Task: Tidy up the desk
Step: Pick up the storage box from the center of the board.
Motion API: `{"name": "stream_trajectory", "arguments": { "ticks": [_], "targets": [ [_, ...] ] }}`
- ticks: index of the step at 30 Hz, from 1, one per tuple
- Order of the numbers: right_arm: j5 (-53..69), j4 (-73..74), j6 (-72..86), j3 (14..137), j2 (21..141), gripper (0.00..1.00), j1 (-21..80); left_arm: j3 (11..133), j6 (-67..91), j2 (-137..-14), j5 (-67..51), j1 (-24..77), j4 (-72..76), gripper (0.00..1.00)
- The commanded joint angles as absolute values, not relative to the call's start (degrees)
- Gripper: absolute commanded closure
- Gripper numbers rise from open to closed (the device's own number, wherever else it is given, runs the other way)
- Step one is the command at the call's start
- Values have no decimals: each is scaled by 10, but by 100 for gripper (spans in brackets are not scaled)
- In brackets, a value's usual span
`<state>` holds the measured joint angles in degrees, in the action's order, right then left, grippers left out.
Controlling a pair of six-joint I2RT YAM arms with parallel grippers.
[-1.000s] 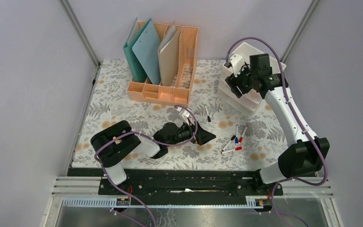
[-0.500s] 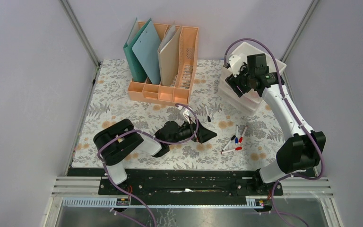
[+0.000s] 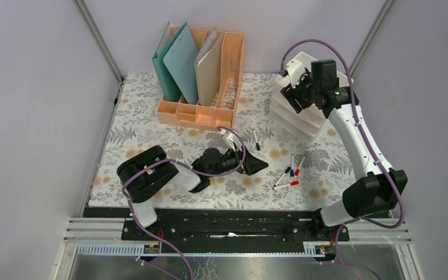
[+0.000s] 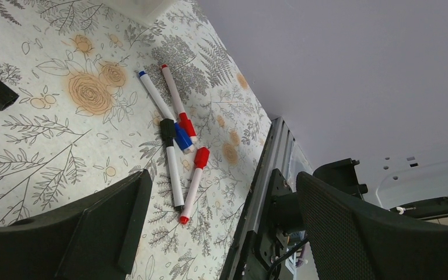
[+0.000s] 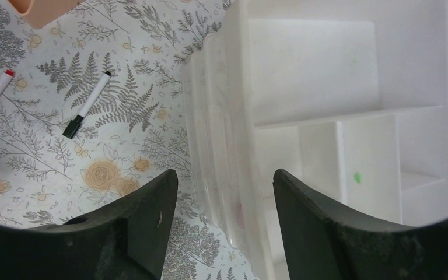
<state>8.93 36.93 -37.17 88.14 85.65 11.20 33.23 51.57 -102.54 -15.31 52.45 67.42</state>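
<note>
The desk (image 3: 146, 125), under its fern-and-flower cloth, fills the space between the black base rail (image 3: 233, 224) at the near edge and the back wall.

Since a second ago the right gripper (image 3: 296, 97) has risen and drawn toward the back right corner. It hangs over the front rim of the white drawer unit (image 3: 303, 121), its jaws partly spread with nothing between them. The wrist view looks at a slant into the unit's divided top tray (image 5: 350, 76). The left gripper (image 3: 256, 166) has barely shifted, lying low over the middle of the tabletop. It is spread wide and grips nothing, pointing at the loose markers.

The four markers (image 3: 289, 172) lie where they lay before, in a loose bunch near the front right of the tabletop: a blue-capped one (image 4: 160, 111), two red-capped (image 4: 178, 105) and one black-capped (image 4: 172, 169). A single black-capped marker (image 3: 256, 140) rests apart, nearer the centre.

At the back edge stands the peach file rack (image 3: 201, 114), holding teal folders (image 3: 181, 64) and a beige folder (image 3: 209, 70).

Plain pale lilac walls (image 3: 41, 116) close in on three sides, with metal posts (image 3: 99, 38) at the back corners
</note>
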Motion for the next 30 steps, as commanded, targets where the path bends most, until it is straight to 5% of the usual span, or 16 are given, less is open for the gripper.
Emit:
{"name": "stream_trajectory", "arguments": {
  "ticks": [1,19,30],
  "targets": [
    [64,367,-381,899,852,32,103,354,522,-1031,-170,521,719,1],
    [71,364,-395,905,930,33,72,355,533,-1035,-173,517,728,1],
    [96,389,-401,927,946,82,71,374,555,-1056,-175,515,745,1]
  ]
}}
